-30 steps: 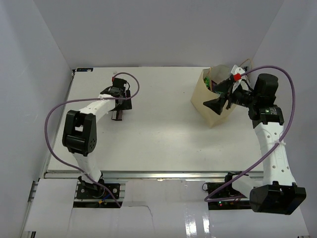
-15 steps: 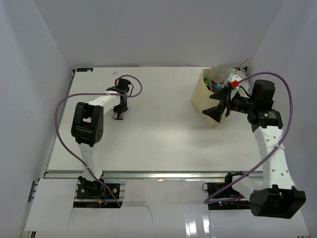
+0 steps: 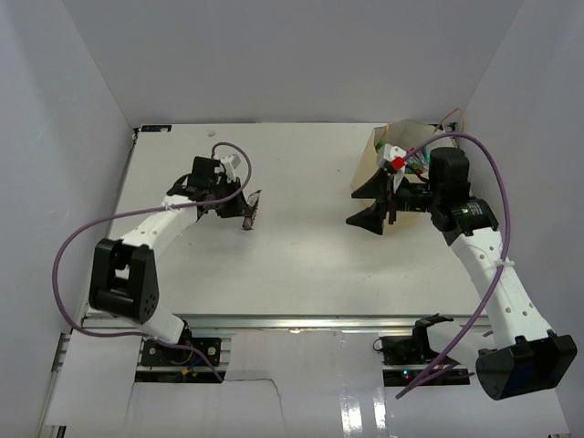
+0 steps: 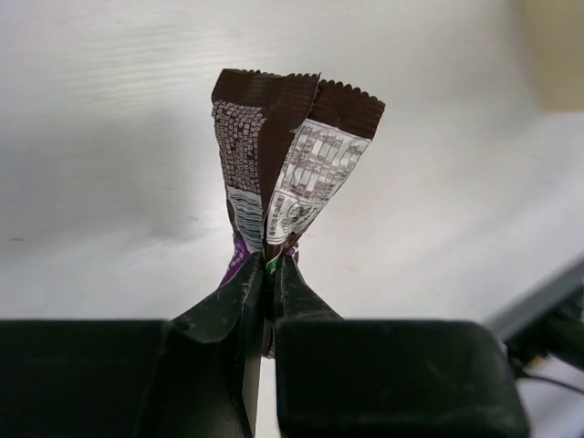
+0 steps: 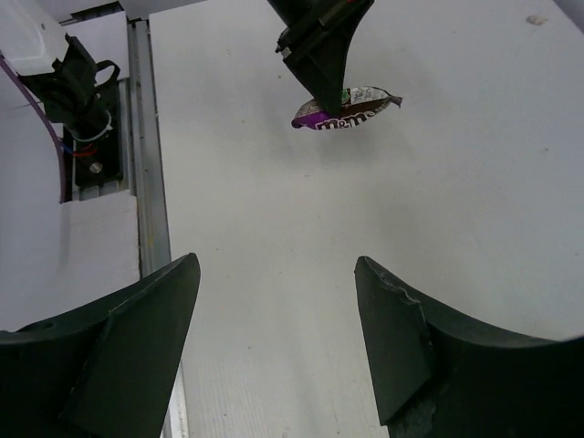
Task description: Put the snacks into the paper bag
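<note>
My left gripper (image 3: 239, 204) is shut on a purple and brown snack packet (image 3: 249, 209), which it holds clear of the white table at the left of centre. In the left wrist view the packet (image 4: 287, 155) stands up from the pinched fingertips (image 4: 246, 283), folded along its middle. The right wrist view shows the same packet (image 5: 349, 108) hanging from the left fingers (image 5: 319, 55). My right gripper (image 3: 365, 203) is open and empty, pointing left just in front of the tan paper bag (image 3: 369, 167). Colourful snacks (image 3: 418, 162) show inside the bag behind the right wrist.
A metal rail (image 3: 292, 321) runs along the table's near edge, and it also crosses the right wrist view as a rail (image 5: 146, 137) beside a cabled mount (image 5: 82, 91). White walls close in the table on three sides. The bag's tan side (image 4: 552, 55) sits far right of the left wrist.
The left gripper closed on the packet, lifted it and swung right toward the centre. The right arm drew left, away from the bag's left side, its jaws a little narrower.
</note>
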Robot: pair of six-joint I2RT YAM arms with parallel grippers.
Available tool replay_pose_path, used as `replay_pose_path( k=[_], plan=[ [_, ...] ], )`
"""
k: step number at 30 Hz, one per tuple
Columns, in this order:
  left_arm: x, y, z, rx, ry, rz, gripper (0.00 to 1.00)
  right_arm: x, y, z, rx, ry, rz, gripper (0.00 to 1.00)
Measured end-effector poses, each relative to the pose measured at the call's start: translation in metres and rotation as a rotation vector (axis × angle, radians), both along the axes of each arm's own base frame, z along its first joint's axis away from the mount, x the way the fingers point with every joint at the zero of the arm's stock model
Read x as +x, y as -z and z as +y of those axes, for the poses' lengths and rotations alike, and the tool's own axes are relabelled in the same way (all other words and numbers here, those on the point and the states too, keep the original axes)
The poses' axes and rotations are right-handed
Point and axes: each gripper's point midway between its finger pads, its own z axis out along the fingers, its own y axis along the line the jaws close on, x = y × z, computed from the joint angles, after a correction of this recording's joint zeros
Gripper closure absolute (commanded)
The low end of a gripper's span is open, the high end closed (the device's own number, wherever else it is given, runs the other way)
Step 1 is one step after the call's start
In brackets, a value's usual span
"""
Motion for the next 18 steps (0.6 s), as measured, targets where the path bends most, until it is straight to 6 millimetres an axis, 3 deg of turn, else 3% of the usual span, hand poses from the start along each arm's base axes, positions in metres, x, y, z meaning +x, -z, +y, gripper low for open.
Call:
replay_pose_path(
  k=[4,9,12,18],
  plan=[
    [-0.043,-0.042,-0.043,-0.267,0.144,-0.076,0.92,0.002,0.01,0.026,0.017,0.019,0.128,0.25],
    [-0.091,-0.059,-0.079,-0.447,0.274,-0.051,0.92,0.016,0.037,0.06,0.052,0.147,0.416,0.12],
    [-0.104,-0.066,-0.092,-0.501,0.305,-0.038,0.92,0.023,0.051,0.08,0.079,0.207,0.578,0.02],
    [-0.115,-0.089,-0.104,-0.567,0.333,-0.059,0.92,0.03,0.066,0.109,0.12,0.264,0.749,0.03]
  ],
)
